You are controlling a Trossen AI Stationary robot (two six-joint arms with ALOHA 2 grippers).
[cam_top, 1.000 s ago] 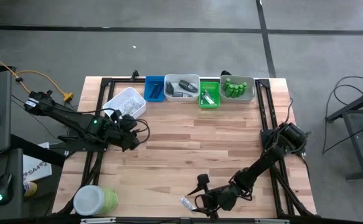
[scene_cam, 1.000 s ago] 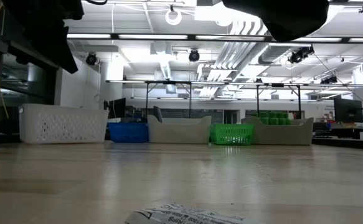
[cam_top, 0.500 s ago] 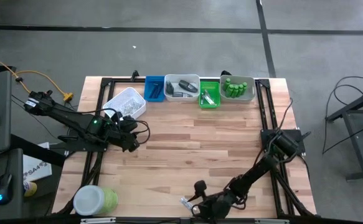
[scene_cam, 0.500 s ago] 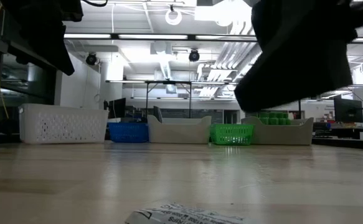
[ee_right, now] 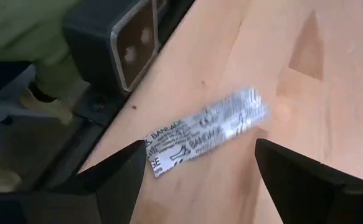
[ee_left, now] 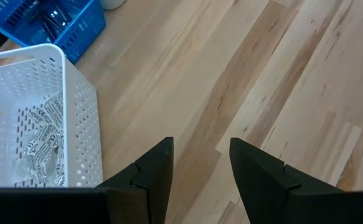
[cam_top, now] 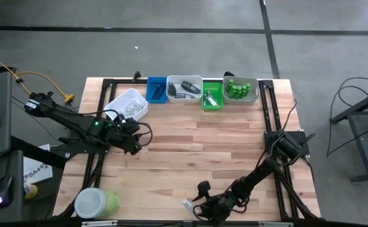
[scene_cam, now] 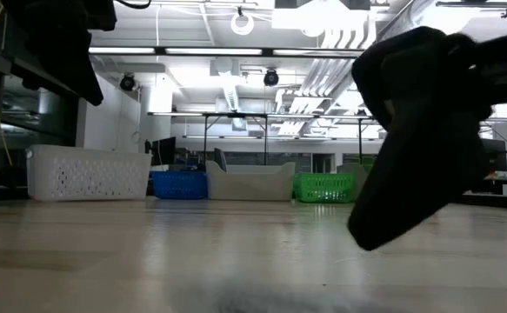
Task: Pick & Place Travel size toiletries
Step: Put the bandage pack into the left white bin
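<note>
A silvery printed sachet [ee_right: 206,130] lies flat on the wooden table close to its near edge, and it also shows in the high view [cam_top: 188,205]. My right gripper [ee_right: 200,180] hangs low just short of it, slanting down. It is open, with one finger on either side of the sachet's line and touching nothing. In the low view it shows as a big dark shape [scene_cam: 423,130]. My left gripper [ee_left: 200,162] waits open above bare wood beside the white basket [ee_left: 38,118], which holds more sachets. It shows in the high view [cam_top: 133,137] too.
Along the far edge stand the white basket [cam_top: 128,103], a blue tray [cam_top: 156,89], a grey tray [cam_top: 184,88] of dark pieces, a green tray [cam_top: 211,96] and a tray of green bottles [cam_top: 240,89]. A green jar with a white lid [cam_top: 96,203] stands at the near left. A dark camera box [ee_right: 128,37] sits by the sachet.
My right gripper has come down toward the sachet at the table's near edge and has tipped further downward. In the low view its dark shape has sunk from the top of the picture to just above the table. Its fingers have stayed open.
</note>
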